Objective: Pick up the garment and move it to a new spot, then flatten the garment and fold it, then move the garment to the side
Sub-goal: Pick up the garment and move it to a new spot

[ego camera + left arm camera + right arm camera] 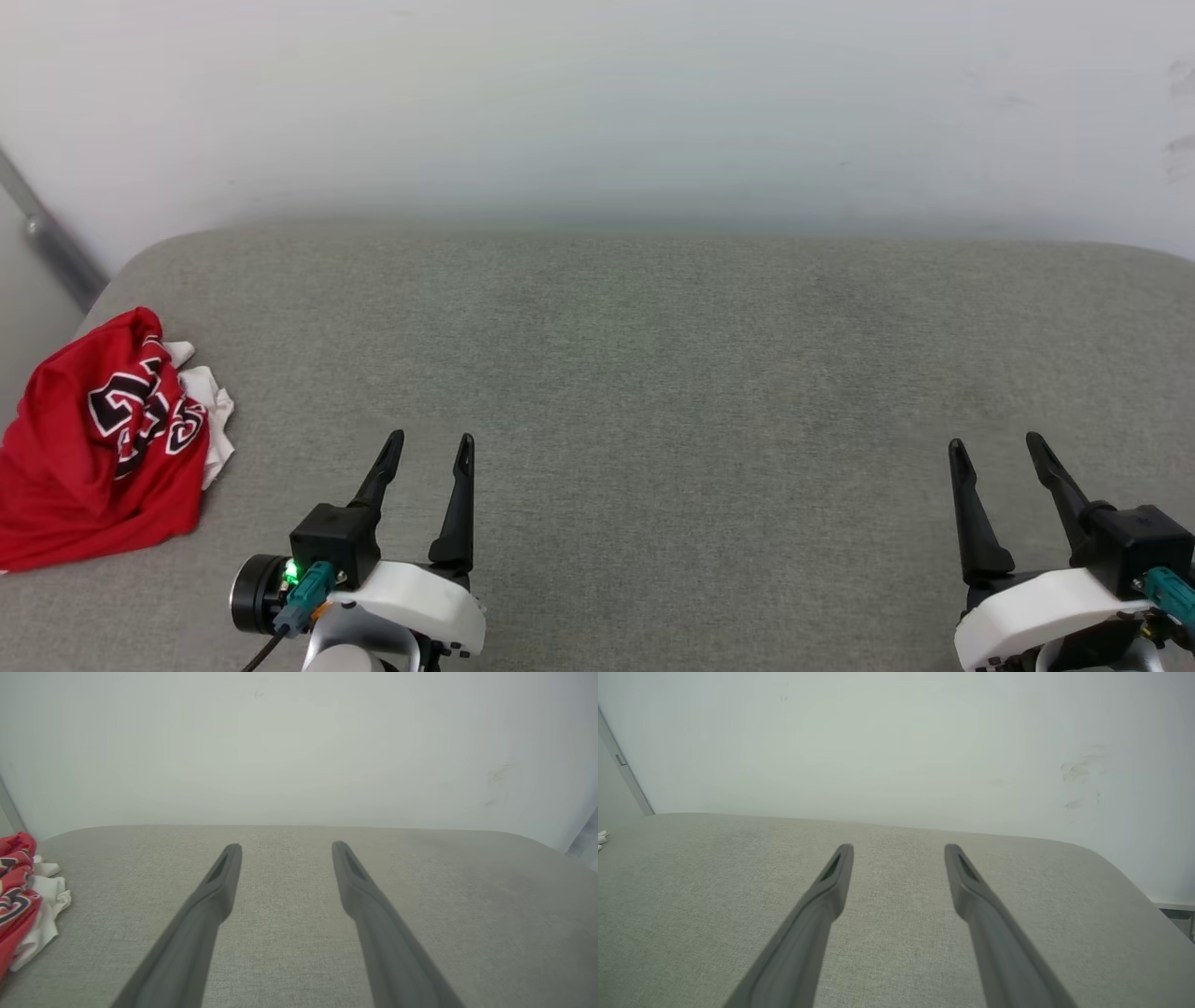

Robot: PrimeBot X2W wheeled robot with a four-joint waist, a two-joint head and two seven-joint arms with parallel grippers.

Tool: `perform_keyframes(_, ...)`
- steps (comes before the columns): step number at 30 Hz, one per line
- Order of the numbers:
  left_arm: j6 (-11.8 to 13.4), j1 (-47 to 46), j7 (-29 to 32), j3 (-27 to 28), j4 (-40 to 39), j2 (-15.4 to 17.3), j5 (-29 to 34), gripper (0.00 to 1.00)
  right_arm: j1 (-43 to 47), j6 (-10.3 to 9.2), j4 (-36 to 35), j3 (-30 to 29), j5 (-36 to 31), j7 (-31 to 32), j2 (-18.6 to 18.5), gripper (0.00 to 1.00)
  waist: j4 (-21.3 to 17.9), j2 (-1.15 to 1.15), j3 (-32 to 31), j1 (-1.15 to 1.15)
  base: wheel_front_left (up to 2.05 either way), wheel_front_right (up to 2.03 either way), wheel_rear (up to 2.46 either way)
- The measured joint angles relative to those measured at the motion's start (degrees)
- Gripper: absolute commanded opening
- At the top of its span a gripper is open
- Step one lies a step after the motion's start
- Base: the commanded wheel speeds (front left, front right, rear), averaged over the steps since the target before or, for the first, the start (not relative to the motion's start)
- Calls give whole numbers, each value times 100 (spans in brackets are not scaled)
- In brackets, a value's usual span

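Observation:
The garment [89, 448], a red jersey with black white-outlined figures and white lining showing, lies crumpled at the far left edge of the grey padded surface [653, 373]. Its edge also shows at the left of the left wrist view as the garment [18, 905]. My left gripper [431, 441] stands open at the lower left, to the right of the garment and apart from it, with nothing between its fingers; in its own wrist view the left gripper [286, 848] hangs over bare fabric. My right gripper [994, 443] is open at the lower right, seen again as the right gripper [899, 849], also holding nothing.
A pale wall [597, 103] rises right behind the padded surface. A grey metal strip [51, 243] runs diagonally by the wall at the far left. The surface's rounded corners fall away at left and right.

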Motion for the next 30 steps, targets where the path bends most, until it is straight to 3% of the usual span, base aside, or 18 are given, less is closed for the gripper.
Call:
perform_keyframes(7,34,-108,0,19,60,0,-65,100,-8,0,56,101,46,-4,1,100,417,0,37,0,0,0,0)
perform_keyframes(22,103,-203,-1,311,132,27,-149,100,-37,0,-122,556,25,-10,4,100,1892,0,103,0,0,0,0)
perform_keyframes(30,113,-206,-1,522,113,65,-175,100,-65,0,-235,709,27,4,5,100,2473,0,117,0,0,0,0)
